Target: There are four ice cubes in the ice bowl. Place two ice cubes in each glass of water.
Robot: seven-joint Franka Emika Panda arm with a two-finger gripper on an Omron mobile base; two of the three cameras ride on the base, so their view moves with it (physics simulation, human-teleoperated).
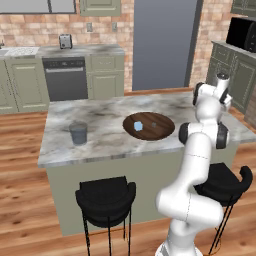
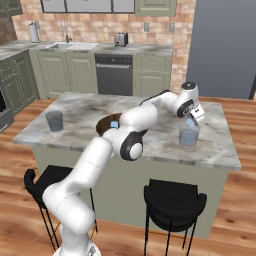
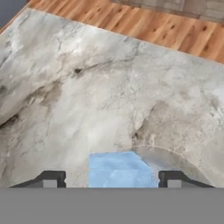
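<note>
One small pale-blue translucent ice cube (image 3: 119, 169) sits squarely between the gripper's (image 3: 111, 178) two dark fingertips (image 3: 49, 178) in the hand view, with bare gaps showing on either side of it, so the jaws stand spread apart and press on nothing. Whether the cube has already dropped free or is just leaving the pads I cannot tell from this view. Directly beyond the cube, along the line the hand looks, curves the rim of the near short grey-blue tumbler of water (image 2: 188, 136), which in the right base view stands right under the gripper (image 2: 194, 116) (so the cube lies straight down from the tool, not off to a side). That vertical line is what the coming move depends on: by my reading the drop is in hand, and the hand needs only to lift clear.

Moving outward from the tool, the wide dark-brown wooden ice bowl (image 1: 162, 131) lies well back along the arm, toward the island's middle, with one more pale-blue cube (image 1: 138, 126) plainly in it and a fainter speck beside it that is too small to call. Farthest from the gripper, past the bowl at the opposite end of the grey marbled island counter (image 1: 100, 145), stands the second grey-blue tumbler (image 1: 78, 133); its contents cannot be made out.
</note>
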